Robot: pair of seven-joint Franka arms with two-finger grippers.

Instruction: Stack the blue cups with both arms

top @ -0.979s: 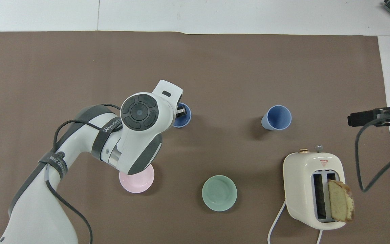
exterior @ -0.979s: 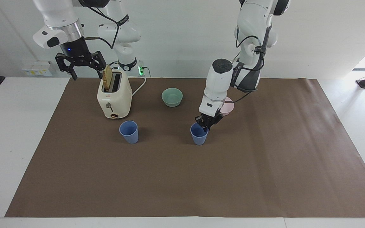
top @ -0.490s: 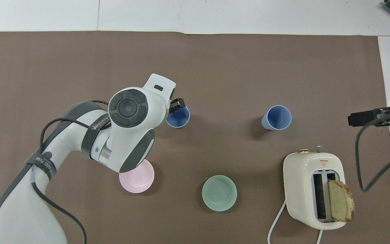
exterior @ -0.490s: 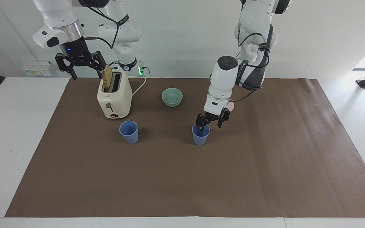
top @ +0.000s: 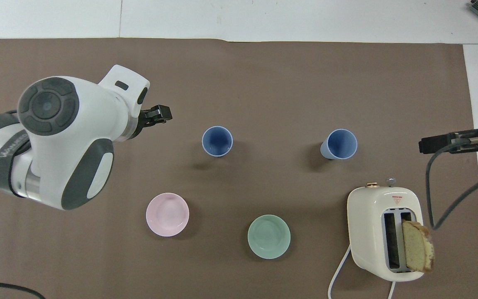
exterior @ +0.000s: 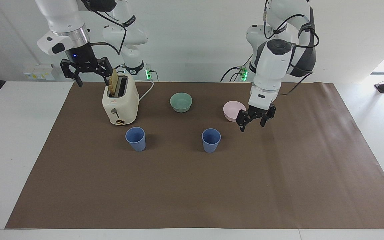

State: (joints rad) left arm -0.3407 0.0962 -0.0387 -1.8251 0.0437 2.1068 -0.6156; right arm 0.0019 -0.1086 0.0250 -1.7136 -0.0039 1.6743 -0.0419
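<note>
Blue cups (exterior: pixel 211 140) (exterior: pixel 135 138) upright, apart on mat, unstacked; left gripper (exterior: pixel 253 118) jaws spread, empty, over mat beside pink bowl (exterior: pixel 233 110); right gripper (exterior: pixel 86 68) spread by toaster (exterior: pixel 120 103). Pinch one rim, lift straight, centre before lowering

A white worktop (exterior: pixel 18 140) fills most of the facing view, and a large sheet of brown paper (exterior: pixel 192 186) lies flat over its middle, reaching nearly to the lower edge of the frame. Directly on the paper, just below the centre of the frame, two small matte blue plastic cups (exterior: pixel 135 139) (exterior: pixel 211 140) stand upright side by side, well apart, mouths up. Higher in the frame, a cream two-slot toaster (exterior: pixel 120 104) stands at upper left, its white cord (exterior: pixel 146 92) trailing on the paper. A mint-green bowl (exterior: pixel 181 102) sits at upper centre, and a pale pink bowl (exterior: pixel 233 111) right of it.
</note>
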